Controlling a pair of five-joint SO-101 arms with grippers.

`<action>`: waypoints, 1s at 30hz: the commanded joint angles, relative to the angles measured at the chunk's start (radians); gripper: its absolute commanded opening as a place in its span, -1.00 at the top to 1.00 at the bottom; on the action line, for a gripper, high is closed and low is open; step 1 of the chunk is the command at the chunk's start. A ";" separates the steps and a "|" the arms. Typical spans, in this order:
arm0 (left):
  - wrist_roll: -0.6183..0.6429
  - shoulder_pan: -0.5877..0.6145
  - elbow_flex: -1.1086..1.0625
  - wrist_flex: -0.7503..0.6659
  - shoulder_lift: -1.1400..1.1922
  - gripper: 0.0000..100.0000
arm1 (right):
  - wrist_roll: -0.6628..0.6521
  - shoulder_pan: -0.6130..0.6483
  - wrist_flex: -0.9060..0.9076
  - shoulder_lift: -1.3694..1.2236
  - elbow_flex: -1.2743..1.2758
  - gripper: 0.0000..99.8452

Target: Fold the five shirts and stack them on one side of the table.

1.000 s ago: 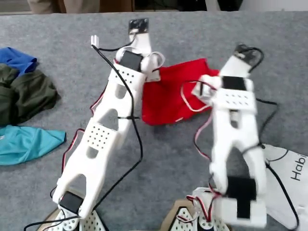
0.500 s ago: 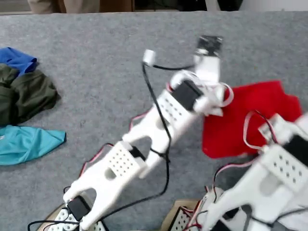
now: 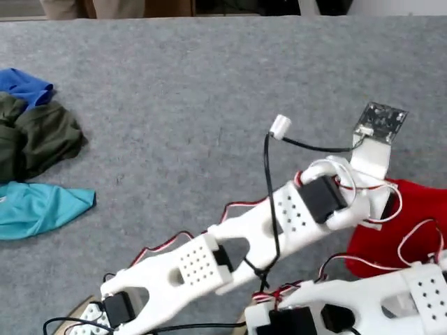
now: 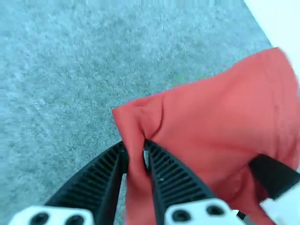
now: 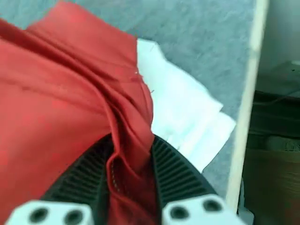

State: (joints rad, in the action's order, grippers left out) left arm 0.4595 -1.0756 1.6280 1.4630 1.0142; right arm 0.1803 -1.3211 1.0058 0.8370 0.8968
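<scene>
The left hand [image 4: 136, 157] is clenched on a folded corner of the red shirt [image 4: 220, 140], with the cloth pinched between its jaws. The right hand [image 5: 131, 147] is clamped on a bunched ridge of the same shirt. The shirt is held near the right edge of the tabletop [image 3: 209, 105], partly over a white shirt [image 5: 183, 108]. Its long axis cannot be told, as the cloth is crumpled.
</scene>
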 commanded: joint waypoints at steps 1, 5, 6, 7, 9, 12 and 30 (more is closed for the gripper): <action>0.003 0.000 0.043 -0.040 -0.010 0.96 | -0.008 -0.053 -0.077 0.022 0.015 0.98; 0.003 0.006 0.044 -0.046 -0.001 0.96 | -0.006 -0.048 -0.078 0.022 0.031 0.83; 0.003 0.006 0.040 -0.046 -0.001 0.96 | -0.005 -0.048 -0.078 0.022 0.039 0.73; 0.003 0.008 0.040 -0.040 0.001 0.93 | -0.002 -0.048 -0.081 0.027 0.048 0.62; 0.008 0.008 0.038 -0.017 -0.001 0.82 | -0.002 -0.048 -0.081 0.027 0.064 0.40; 0.009 0.002 0.040 0.015 -0.007 0.69 | -0.002 -0.048 -0.078 0.028 0.071 0.15; 0.003 0.236 0.040 0.034 -0.065 0.94 | 0.000 0.090 0.009 0.090 -0.039 0.59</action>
State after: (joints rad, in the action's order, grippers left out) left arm 0.4595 -0.9344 1.6280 1.4860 1.0326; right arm 0.1834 -1.2950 0.9689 0.8646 0.9459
